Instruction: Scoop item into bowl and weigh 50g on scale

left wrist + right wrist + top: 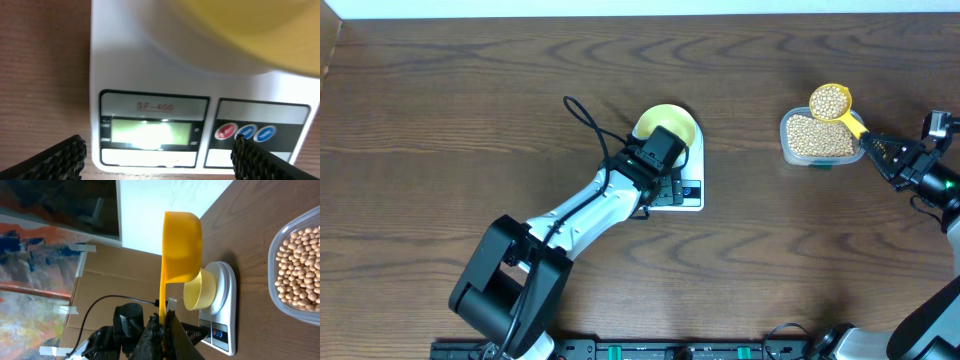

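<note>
Well to the right of the scale, my right pincer pinched the scoop by its handle, heaped with beans. My left pincer hung spread over the scale's front. The bowl on it looked empty; pouring and weighing remained.

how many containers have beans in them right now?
2. The clear tub, and the yellow scoop held over its far edge by the right gripper. The bowl on the scale shows none, though it is partly hidden.
</note>
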You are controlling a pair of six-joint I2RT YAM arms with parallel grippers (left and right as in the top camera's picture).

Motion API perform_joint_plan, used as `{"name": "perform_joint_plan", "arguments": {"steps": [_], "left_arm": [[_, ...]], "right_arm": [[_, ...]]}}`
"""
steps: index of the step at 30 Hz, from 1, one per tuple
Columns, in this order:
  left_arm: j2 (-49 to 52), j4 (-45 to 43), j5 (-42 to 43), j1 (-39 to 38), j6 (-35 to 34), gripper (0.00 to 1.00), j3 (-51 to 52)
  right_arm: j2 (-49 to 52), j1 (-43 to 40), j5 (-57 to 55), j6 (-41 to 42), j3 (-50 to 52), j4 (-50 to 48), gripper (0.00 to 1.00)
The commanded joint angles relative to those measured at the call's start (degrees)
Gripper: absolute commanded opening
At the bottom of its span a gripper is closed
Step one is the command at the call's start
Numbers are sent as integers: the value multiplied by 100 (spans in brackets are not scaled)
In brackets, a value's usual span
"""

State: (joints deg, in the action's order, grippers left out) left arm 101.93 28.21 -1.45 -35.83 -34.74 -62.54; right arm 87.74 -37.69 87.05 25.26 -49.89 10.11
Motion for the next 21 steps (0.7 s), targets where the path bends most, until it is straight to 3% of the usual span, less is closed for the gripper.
{"name": "perform_joint_plan", "arguments": {"steps": [1, 21], "left_arm": [[131, -57, -90, -15, -52, 94, 17], [468, -90, -118, -11, -55, 94, 17]], "right_arm": [[28, -24, 227, 68, 17, -70, 1], [28, -26, 229, 216, 17, -177, 1]]}}
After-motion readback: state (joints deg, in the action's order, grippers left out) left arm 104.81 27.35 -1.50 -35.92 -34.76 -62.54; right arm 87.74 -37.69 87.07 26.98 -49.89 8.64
